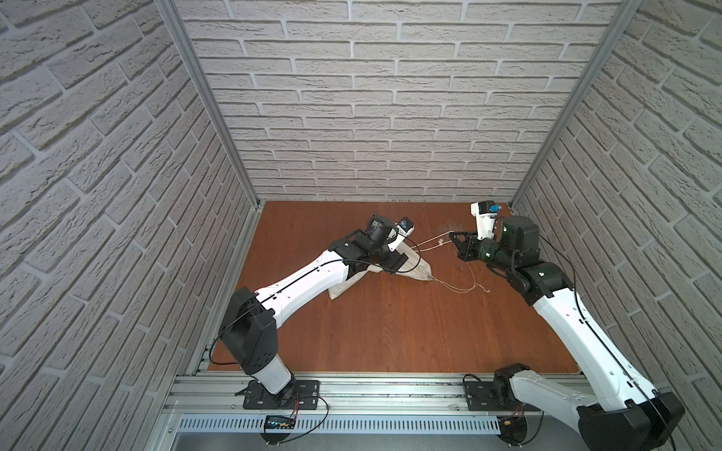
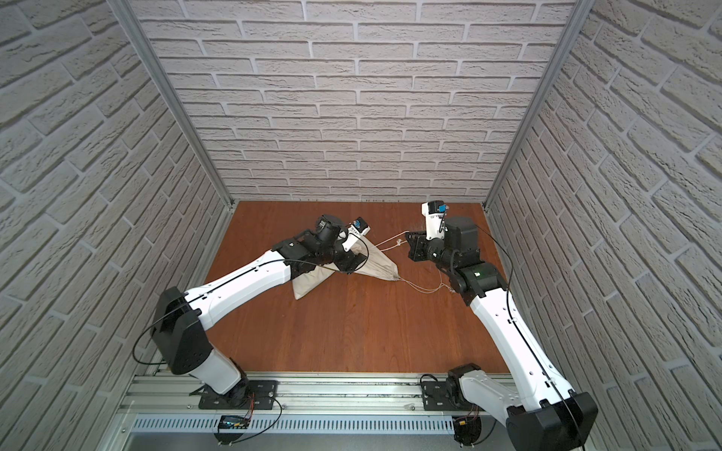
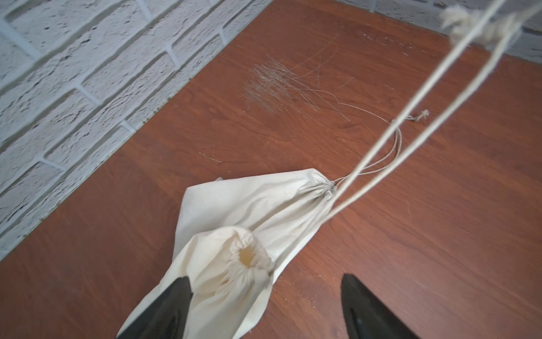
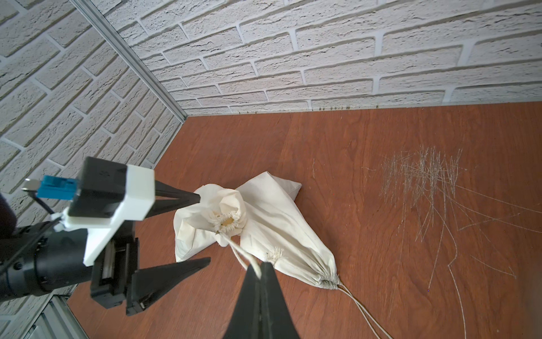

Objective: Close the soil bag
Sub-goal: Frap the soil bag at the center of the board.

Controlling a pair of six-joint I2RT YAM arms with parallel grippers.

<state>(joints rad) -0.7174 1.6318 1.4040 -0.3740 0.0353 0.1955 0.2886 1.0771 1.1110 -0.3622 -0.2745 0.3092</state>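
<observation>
Cream and wrinkled: finding the soil bag (image 4: 193, 234) lying toward the far side of the red-brown wooden table (image 1: 390, 332), beneath the left gripper, draped partly over a second cream sack (image 4: 281, 223). Seeing its mouth puckering almost shut, leaving only a small yellowish hole. Watching the right gripper (image 4: 261, 265) pinching tight on the drawstring cords (image 4: 243, 258), stretching them off the table from that mouth. Finding the left gripper (image 4: 204, 229) standing wide, gripping nothing, one finger (image 3: 173, 302) hovering above the bag's cloth, its partner over bare wood. Noting the second sack's mouth cinching shut, its thin cords (image 4: 356, 303) trailing loose across the table.
</observation>
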